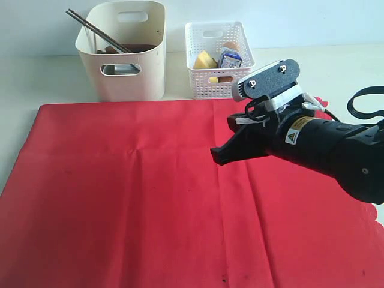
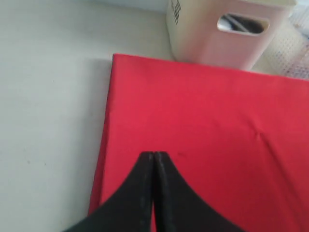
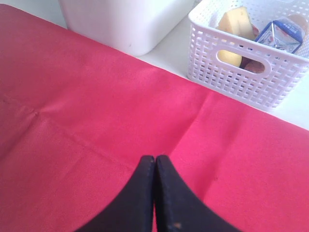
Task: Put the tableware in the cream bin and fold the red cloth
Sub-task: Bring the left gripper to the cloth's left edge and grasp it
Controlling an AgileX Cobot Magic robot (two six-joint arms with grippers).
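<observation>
Right wrist view has the right gripper (image 3: 155, 158) with its 2 black fingers pressed flat together and nothing between them, poised over the large bright red fabric cloth (image 3: 96, 121) close to a faint crease line. The tips do not touch the fabric. Left wrist view has the left gripper (image 2: 153, 154) closed the same way, also holding nothing, over the cloth just inside its left edge, with the pale tabletop (image 2: 48, 121) bare beside it. In the exterior view the cloth lies spread flat and unfolded across the near part of the table, and the right arm reaches in over its right half. Beyond the cloth's far edge stands the large smooth cream plastic bin (image 1: 129, 84) with rounded corners and oval handle cut-outs. The 2 dark chopsticks (image 1: 96, 29) lean out over its left rim, and something grey shows through the front cut-out. Just right of it, apart from it, stands the smaller white lattice-sided basket (image 1: 219, 87), holding a yellow cheese wedge (image 1: 205, 60) and a blue-white milk packet (image 1: 230, 58).
</observation>
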